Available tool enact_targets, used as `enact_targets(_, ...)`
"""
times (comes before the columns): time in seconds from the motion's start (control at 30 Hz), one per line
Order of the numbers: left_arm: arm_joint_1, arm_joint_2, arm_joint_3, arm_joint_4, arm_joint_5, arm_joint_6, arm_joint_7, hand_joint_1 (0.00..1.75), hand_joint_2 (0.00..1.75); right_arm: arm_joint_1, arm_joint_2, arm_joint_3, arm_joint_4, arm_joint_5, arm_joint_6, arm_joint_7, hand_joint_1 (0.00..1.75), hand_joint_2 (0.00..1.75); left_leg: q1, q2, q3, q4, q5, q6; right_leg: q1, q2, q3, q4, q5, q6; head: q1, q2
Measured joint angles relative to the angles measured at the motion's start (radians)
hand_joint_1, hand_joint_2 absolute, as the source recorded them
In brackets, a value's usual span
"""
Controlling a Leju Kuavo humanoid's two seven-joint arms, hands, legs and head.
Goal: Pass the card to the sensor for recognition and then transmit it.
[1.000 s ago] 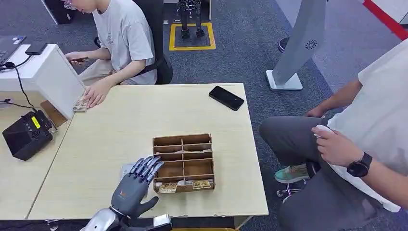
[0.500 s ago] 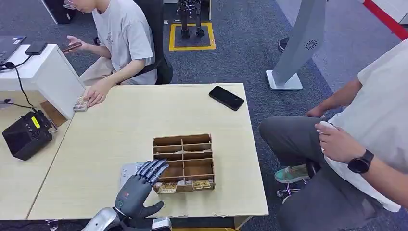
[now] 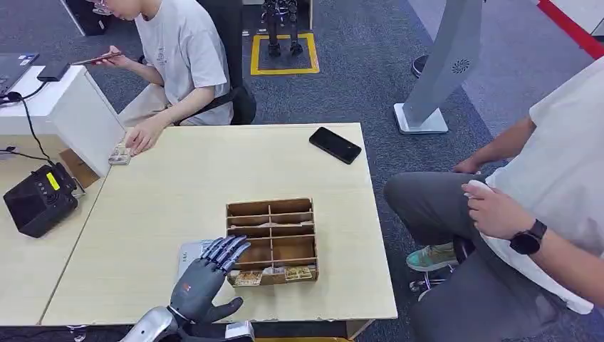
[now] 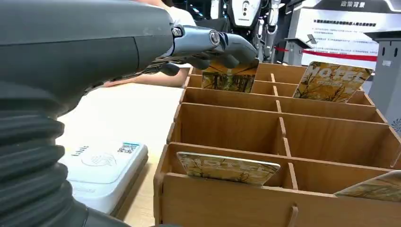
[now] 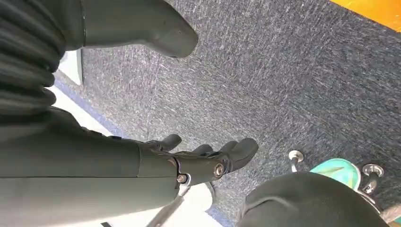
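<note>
A wooden compartment box (image 3: 269, 204) stands near the table's front edge. Picture cards lie in its front row (image 3: 248, 278) (image 3: 298, 272). In the left wrist view a card (image 4: 227, 168) lies in a near compartment and two cards (image 4: 229, 78) (image 4: 331, 80) stand upright farther back. A flat white sensor (image 3: 186, 249) (image 4: 101, 165) lies just left of the box. My left hand (image 3: 203, 279) hovers over the sensor, fingers (image 4: 213, 45) stretched out over the box's left compartments, thumb spread, holding nothing. My right hand (image 5: 189, 163) hangs over the carpet, fingers apart and empty.
A black phone (image 3: 335, 144) lies at the table's (image 3: 178, 178) far right corner. A seated person rests a hand by a small card stack (image 3: 119, 154) at the far left. A black device (image 3: 39, 199) sits on the side desk. Another person (image 3: 513, 214) sits close on the right.
My left hand has shifted slightly right, bringing its fingers over the box's left edge, then held still. The person at the back has raised a phone.
</note>
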Motion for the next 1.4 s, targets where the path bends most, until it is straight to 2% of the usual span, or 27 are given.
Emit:
enact_targets(0.77, -0.007, -0.002, -0.042, -0.002, -0.018, -0.010, 0.020, 0.00, 1.75, -0.008, 0.000, 0.000, 0.019, 0.000, -0.014, -0.001, 0.00, 1.75, 0.000, 0.000, 0.000, 0.000, 0.000, 0.000, 0.000, 0.000, 0.000, 0.000, 0.000, 0.000, 0.000, 0.000)
enact_targets(1.03, -0.015, -0.013, -0.055, 0.006, -0.021, 0.003, 0.034, 0.00, 1.75, -0.027, -0.004, 0.000, 0.070, 0.000, -0.049, 0.000, 0.00, 1.75, 0.000, 0.000, 0.000, 0.000, 0.000, 0.000, 0.000, 0.000, 0.000, 0.000, 0.000, 0.000, 0.000, 0.000)
enact_targets(1.17, -0.015, -0.023, -0.055, 0.018, -0.045, 0.032, 0.055, 0.00, 1.75, -0.032, -0.007, 0.000, 0.087, 0.000, -0.059, 0.006, 0.00, 1.75, 0.000, 0.000, 0.000, 0.000, 0.000, 0.000, 0.000, 0.000, 0.000, 0.000, 0.000, 0.000, 0.000, 0.000)
enact_targets(1.4, -0.015, -0.034, -0.055, 0.026, -0.050, 0.035, 0.058, 0.00, 1.75, -0.037, -0.011, 0.000, 0.103, 0.000, -0.066, 0.006, 0.00, 1.75, 0.000, 0.000, 0.000, 0.000, 0.000, 0.000, 0.000, 0.000, 0.000, 0.000, 0.000, 0.000, 0.000, 0.000)
